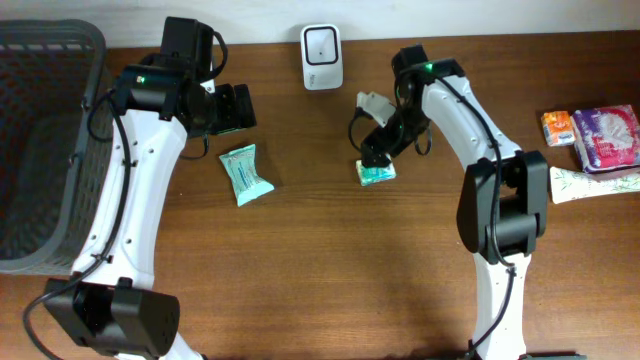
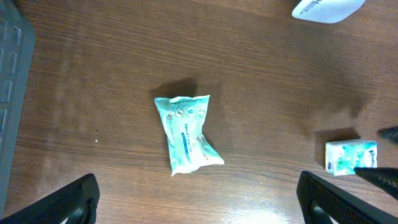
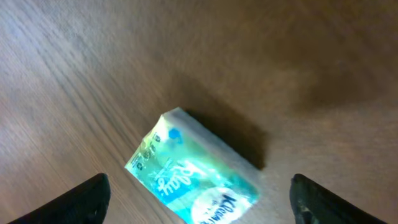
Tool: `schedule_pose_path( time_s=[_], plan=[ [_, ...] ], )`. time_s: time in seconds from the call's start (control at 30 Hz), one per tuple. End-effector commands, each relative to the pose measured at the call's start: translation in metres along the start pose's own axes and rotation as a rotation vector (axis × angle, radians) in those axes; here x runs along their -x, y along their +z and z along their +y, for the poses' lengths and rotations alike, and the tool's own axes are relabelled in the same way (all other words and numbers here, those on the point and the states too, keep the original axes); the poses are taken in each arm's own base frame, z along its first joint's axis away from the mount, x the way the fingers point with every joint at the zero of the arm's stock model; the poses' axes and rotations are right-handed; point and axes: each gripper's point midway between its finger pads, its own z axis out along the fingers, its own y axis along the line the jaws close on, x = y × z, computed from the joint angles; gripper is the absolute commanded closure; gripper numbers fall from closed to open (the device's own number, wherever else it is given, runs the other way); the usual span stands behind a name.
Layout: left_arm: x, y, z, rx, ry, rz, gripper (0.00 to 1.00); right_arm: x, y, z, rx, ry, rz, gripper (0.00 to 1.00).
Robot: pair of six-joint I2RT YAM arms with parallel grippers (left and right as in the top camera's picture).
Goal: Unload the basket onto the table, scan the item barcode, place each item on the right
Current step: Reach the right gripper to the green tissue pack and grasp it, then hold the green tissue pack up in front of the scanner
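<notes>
The table is brown wood with a plain grain and a dull sheen. At nine o'clock, the basket is grey matt plastic lattice. At twelve o'clock, the scanner has a smooth white plastic shell. The wipes pack is crinkled glossy film, and the tissue pack is in smooth, shiny wrap. At three o'clock, the purple pack is also glossy film.

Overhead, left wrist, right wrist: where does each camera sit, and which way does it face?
Overhead: above the table, looking straight down; both arms show.
Left wrist: on the left arm, looking down at the wipes packet; left tool fingers open, at the bottom corners.
Right wrist: close above the tissue pack; right tool fingers open, at the bottom corners.
Shared: left wrist also sees the tissue pack, at its right edge.
</notes>
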Motion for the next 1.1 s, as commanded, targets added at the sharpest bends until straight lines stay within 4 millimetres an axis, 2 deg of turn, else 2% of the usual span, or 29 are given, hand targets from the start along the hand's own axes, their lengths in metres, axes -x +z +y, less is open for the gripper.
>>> schedule_pose_path(
  time_s=[0.0,0.1,0.17,0.23,0.3,0.4,0.53,0.63,0.77,0.8,0.83,0.87,0.9,0.97,1.07],
  plan=[
    [0.002,0.0,0.002,0.007,0.003,-0.006,0.01,-0.021,0.027,0.021,0.101,0.004,0.053,0.41],
    [0.002,0.0,0.002,0.006,0.003,-0.006,0.01,-0.033,0.027,0.031,0.125,0.199,0.113,0.49],
    [0.002,0.0,0.002,0.006,0.003,-0.006,0.01,-0.044,0.016,0.043,0.144,0.362,0.183,0.51],
    [0.002,0.0,0.001,0.006,0.003,-0.006,0.01,-0.041,0.004,0.049,0.148,0.38,0.199,0.48],
    [0.002,0.0,0.002,0.007,0.003,-0.006,0.01,-0.035,0.002,0.041,0.109,0.361,0.175,0.48],
    [0.002,0.0,0.002,0.007,0.003,-0.006,0.01,-0.029,0.005,0.033,0.079,0.367,0.147,0.48],
    [0.002,0.0,0.001,0.006,0.003,-0.005,0.01,-0.039,0.014,0.02,0.004,0.412,0.175,0.47],
    [0.002,0.0,0.001,0.006,0.004,-0.006,0.01,-0.046,0.026,0.021,0.017,0.423,0.182,0.47],
    [0.001,0.0,0.001,0.006,0.004,-0.005,0.01,-0.038,0.048,0.033,0.128,0.424,0.1,0.49],
    [0.002,0.0,0.001,0.006,0.005,-0.006,0.01,-0.038,0.055,0.038,0.168,0.427,0.082,0.72],
    [0.002,0.0,0.001,0.006,0.004,-0.006,0.01,-0.036,0.054,0.043,0.196,0.449,0.076,0.87],
    [0.001,0.0,0.001,0.006,0.004,-0.005,0.01,-0.033,0.053,0.046,0.223,0.485,0.066,0.93],
    [0.001,0.0,0.001,0.006,0.004,-0.005,0.01,-0.025,0.048,0.053,0.286,0.504,0.035,0.96],
    [0.001,0.0,0.001,0.006,0.004,-0.005,0.01,-0.012,0.033,0.061,0.428,0.538,-0.043,0.96],
    [0.002,0.0,0.001,0.006,0.004,-0.006,0.01,0.012,-0.01,0.05,0.611,0.525,-0.25,0.96]
  ],
)
